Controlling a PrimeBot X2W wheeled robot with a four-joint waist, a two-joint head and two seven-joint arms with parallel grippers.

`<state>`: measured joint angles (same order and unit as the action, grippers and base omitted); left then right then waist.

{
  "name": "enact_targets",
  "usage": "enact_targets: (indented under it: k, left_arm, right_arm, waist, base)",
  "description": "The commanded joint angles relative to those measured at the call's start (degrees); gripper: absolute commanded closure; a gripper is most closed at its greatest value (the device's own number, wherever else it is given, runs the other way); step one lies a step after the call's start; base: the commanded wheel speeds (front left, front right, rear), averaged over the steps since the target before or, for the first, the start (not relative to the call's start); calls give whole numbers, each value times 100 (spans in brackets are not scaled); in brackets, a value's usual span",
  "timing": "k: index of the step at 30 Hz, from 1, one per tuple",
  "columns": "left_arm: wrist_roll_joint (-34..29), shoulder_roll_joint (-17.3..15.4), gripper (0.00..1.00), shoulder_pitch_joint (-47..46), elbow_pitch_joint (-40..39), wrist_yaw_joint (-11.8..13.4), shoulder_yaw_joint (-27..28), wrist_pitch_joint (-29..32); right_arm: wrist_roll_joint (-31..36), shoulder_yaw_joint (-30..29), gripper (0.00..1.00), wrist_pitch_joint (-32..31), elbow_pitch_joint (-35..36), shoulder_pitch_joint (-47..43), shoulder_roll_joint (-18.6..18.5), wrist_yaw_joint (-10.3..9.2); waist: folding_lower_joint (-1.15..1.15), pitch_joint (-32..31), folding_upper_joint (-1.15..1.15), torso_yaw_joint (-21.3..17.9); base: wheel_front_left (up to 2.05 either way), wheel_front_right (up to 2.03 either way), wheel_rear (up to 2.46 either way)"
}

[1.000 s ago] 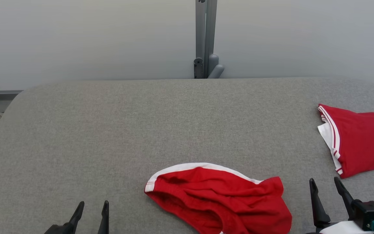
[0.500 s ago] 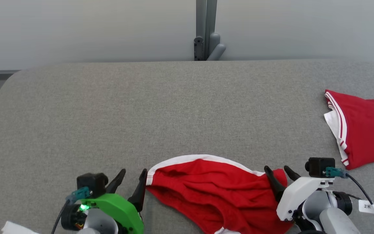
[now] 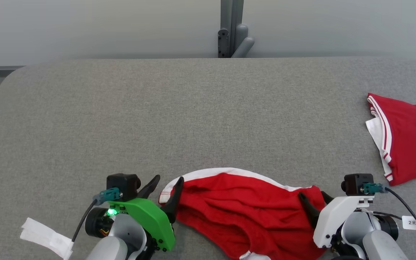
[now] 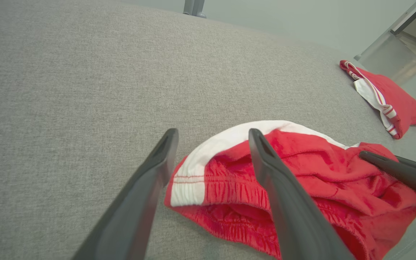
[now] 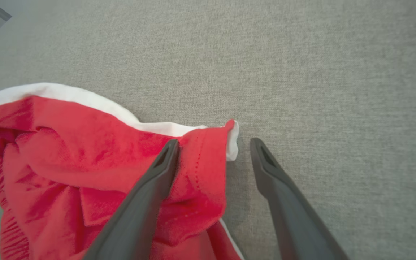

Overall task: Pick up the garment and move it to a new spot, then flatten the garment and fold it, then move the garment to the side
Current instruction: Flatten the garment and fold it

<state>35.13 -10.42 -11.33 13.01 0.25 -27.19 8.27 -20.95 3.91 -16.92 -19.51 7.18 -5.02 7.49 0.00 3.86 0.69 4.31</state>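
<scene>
Risk, left side: the left tool (image 3: 169, 178) straddles the white-trimmed corner of the garment (image 3: 244, 206). One finger is over red cloth and the other over bare surface (image 3: 193, 115). If it closes without dropping lower, it may pinch only the top layer, and the crumpled cloth would hang uneven on the lift.

Risk, right side: the right tool (image 3: 312, 195) has one finger over the hem and the other just outside the edge. A shallow bite could slip off the hem. An unequal lift between the two tools would bunch the cloth further.

Pose: both arms reach in from the near edge, fingers angled forward and down. Both tools are spread wide and hold nothing. The garment lies rumpled between them, one tool at each end. A second red garment (image 3: 406, 141) lies well apart, beyond the right tool's outer side, and is unlikely to interfere.
</scene>
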Motion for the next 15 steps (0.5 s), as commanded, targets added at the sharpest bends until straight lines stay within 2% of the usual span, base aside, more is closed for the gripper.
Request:
enact_targets:
  k: [1,15]
  left_arm:
    - [25,8,0,-90,17,-30,-14,25]
    - [188,-74,0,-127,195,-184,-107,209]
  right_arm:
    - [42,12,0,-23,-40,-39,2,-1]
    - [-39,269,0,-7,-688,498,110,-1]
  waist:
    - [0,18,-69,-36]
    - [0,83,-69,-54]
  base:
    - [0,0,0]
    - [0,0,0]
